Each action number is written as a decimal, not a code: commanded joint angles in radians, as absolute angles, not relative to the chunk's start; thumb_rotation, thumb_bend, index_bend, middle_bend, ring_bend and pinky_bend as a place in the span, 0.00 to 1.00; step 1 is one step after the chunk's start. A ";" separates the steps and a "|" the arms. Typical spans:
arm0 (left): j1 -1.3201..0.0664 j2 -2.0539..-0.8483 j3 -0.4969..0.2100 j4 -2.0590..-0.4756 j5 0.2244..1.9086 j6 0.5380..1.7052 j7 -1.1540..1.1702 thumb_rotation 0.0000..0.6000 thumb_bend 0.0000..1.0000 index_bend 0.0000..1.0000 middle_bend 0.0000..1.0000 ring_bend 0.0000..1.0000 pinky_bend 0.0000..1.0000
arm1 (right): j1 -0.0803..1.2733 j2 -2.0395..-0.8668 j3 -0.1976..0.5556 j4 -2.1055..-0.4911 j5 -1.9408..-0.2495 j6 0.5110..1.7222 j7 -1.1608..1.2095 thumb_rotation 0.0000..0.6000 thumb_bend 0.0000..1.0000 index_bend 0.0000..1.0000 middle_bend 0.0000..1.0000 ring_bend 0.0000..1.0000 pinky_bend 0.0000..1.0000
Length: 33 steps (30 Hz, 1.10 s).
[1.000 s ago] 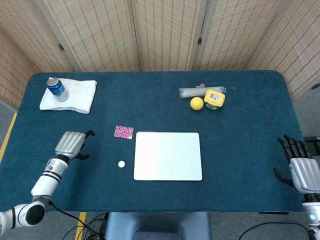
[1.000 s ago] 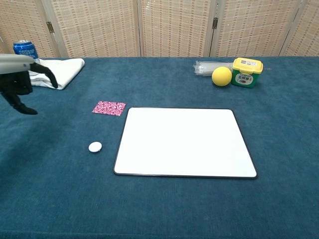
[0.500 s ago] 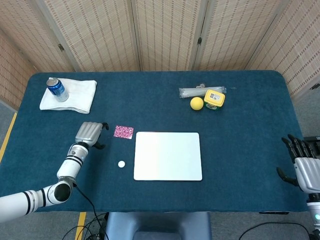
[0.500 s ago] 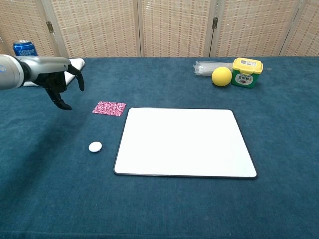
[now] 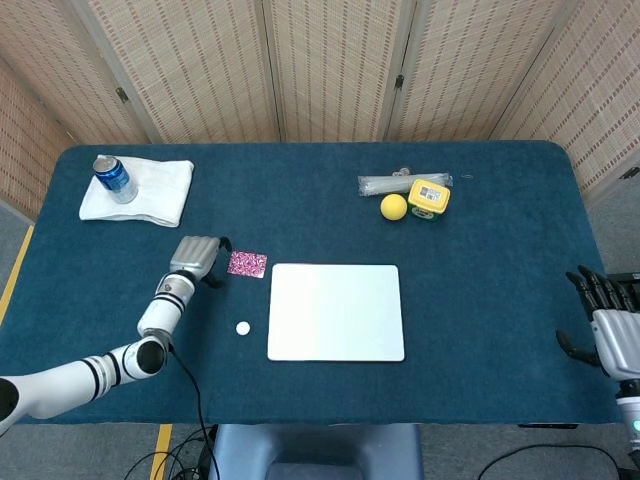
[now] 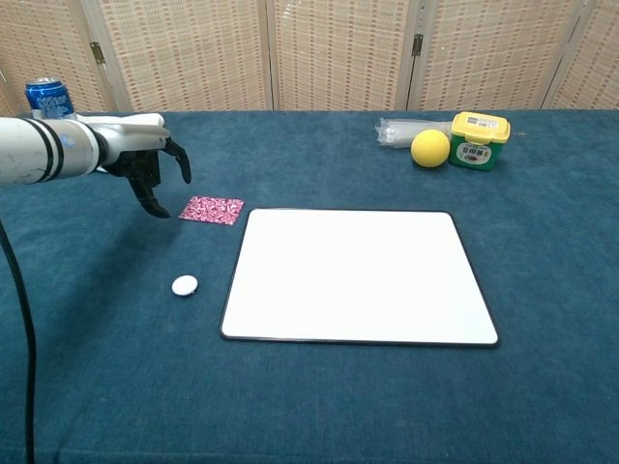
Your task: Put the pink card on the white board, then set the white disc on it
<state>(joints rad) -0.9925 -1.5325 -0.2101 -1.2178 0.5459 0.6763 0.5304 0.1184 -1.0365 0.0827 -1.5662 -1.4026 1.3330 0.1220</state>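
The pink patterned card lies flat on the blue cloth just off the white board's far left corner. A small white disc rests on the cloth left of the board's near half. My left hand hovers right beside the card's left edge, fingers apart and pointing down, holding nothing. My right hand sits at the table's right edge, fingers spread and empty; the chest view does not show it.
A blue can stands on a folded white towel at the back left. A yellow ball, a yellow-lidded green tub and a clear plastic bag sit at the back right.
My left hand has swept rightward across the table, from near the left edge to just beside the pink card. The right hand has drifted slightly rightward.
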 commanded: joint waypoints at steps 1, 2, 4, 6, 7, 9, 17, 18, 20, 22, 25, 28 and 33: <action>-1.009 -1.548 -0.206 -1.197 0.550 0.665 0.515 1.00 0.24 0.32 1.00 1.00 1.00 | 0.119 -1.034 0.083 -1.564 -1.401 1.332 0.128 1.00 0.26 0.00 0.00 0.00 0.00; -1.013 -1.551 -0.205 -1.192 0.548 0.661 0.512 1.00 0.24 0.32 1.00 1.00 1.00 | 0.119 -1.033 0.084 -1.564 -1.401 1.332 0.130 1.00 0.26 0.00 0.00 0.00 0.00; -1.021 -1.559 -0.202 -1.180 0.545 0.653 0.504 1.00 0.24 0.32 1.00 1.00 1.00 | 0.118 -1.031 0.083 -1.564 -1.402 1.333 0.135 1.00 0.26 0.00 0.00 0.00 0.00; -1.029 -1.566 -0.197 -1.169 0.539 0.647 0.503 1.00 0.24 0.32 1.00 1.00 1.00 | 0.119 -1.031 0.082 -1.564 -1.404 1.331 0.139 1.00 0.26 0.00 0.00 0.00 0.00; -1.035 -1.572 -0.194 -1.164 0.535 0.647 0.503 1.00 0.24 0.32 1.00 1.00 1.00 | 0.120 -1.030 0.079 -1.563 -1.407 1.327 0.140 1.00 0.26 0.00 0.00 0.00 0.00; -1.044 -1.579 -0.191 -1.159 0.530 0.650 0.506 1.00 0.24 0.32 1.00 1.00 1.00 | 0.122 -1.027 0.076 -1.564 -1.412 1.323 0.143 1.00 0.26 0.00 0.00 0.00 0.00; -1.087 -1.605 -0.178 -1.129 0.483 0.648 0.527 1.00 0.24 0.33 1.00 1.00 1.00 | 0.108 -1.017 0.077 -1.561 -1.419 1.352 0.175 1.00 0.26 0.00 0.00 0.00 0.00; -1.091 -1.609 -0.176 -1.120 0.475 0.643 0.527 1.00 0.24 0.33 1.00 1.00 1.00 | 0.107 -1.016 0.078 -1.560 -1.418 1.354 0.177 1.00 0.26 0.00 0.00 0.00 0.00; -1.099 -1.619 -0.169 -1.100 0.461 0.629 0.529 1.00 0.24 0.33 1.00 1.00 1.00 | 0.105 -1.015 0.078 -1.558 -1.417 1.355 0.183 1.00 0.26 0.00 0.00 0.00 0.00; -1.107 -1.630 -0.162 -1.081 0.450 0.618 0.531 1.00 0.24 0.33 1.00 1.00 1.00 | 0.106 -1.014 0.078 -1.556 -1.417 1.353 0.187 1.00 0.26 0.00 0.00 0.00 0.00; -1.118 -1.644 -0.157 -1.055 0.435 0.602 0.530 1.00 0.24 0.33 1.00 1.00 1.00 | 0.106 -1.012 0.077 -1.555 -1.419 1.353 0.191 1.00 0.26 0.00 0.00 0.00 0.00; -1.128 -1.654 -0.149 -1.031 0.418 0.586 0.532 1.00 0.24 0.32 1.00 1.00 1.00 | 0.104 -1.011 0.078 -1.555 -1.418 1.356 0.196 1.00 0.26 0.00 0.00 0.00 0.00; -1.140 -1.668 -0.142 -1.003 0.408 0.578 0.528 1.00 0.24 0.31 1.00 1.00 1.00 | 0.103 -1.009 0.079 -1.553 -1.419 1.358 0.201 1.00 0.26 0.00 0.00 0.00 0.00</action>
